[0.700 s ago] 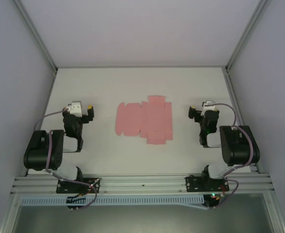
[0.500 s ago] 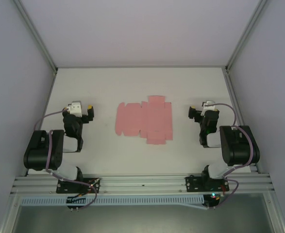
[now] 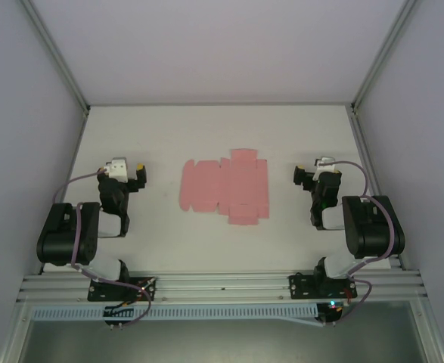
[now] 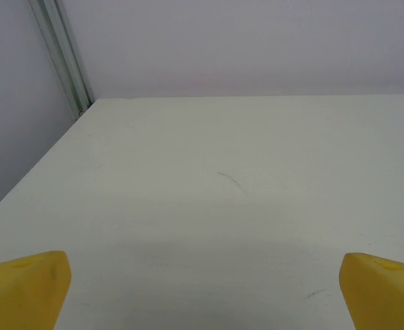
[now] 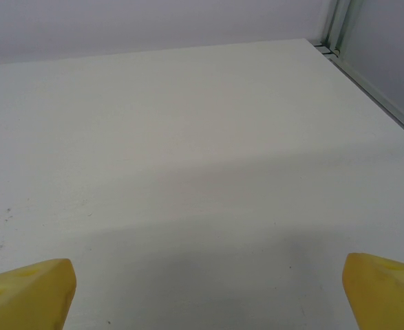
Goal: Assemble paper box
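White table (image 3: 206, 136), walled on three sides. The paper box (image 3: 225, 187) is a flat pink die-cut sheet, fully unfolded, with no crease raised that I can see. It lies in the gap between the two sets of jaws, off the inner side of each and well apart from both. Left gripper (image 3: 138, 174) and right gripper (image 3: 299, 175) sit low near the table, both pointing away from the bases, so the sheet is beside the jaws, not ahead of them. Both jaws stand wide apart with nothing between them: left fingertips (image 4: 23, 289) and right fingertips (image 5: 26, 295) show as yellow wedges at the frame corners, with bare table ahead. There's a faint scuff (image 4: 232, 182) ahead of the left jaws, irrelevant. Assembly hasn't started, I'd say. Risks from here:

- The card is thin and flush to the table, so a fingertip may fail to get under an edge and just shove the sheet sideways.
- With no second jaw pinning it, any fold attempt could rotate the whole sheet.
- Pinching too deep could crumple a flap or bend it off the crease.
- Flaps will likely spring back if released before being tucked.
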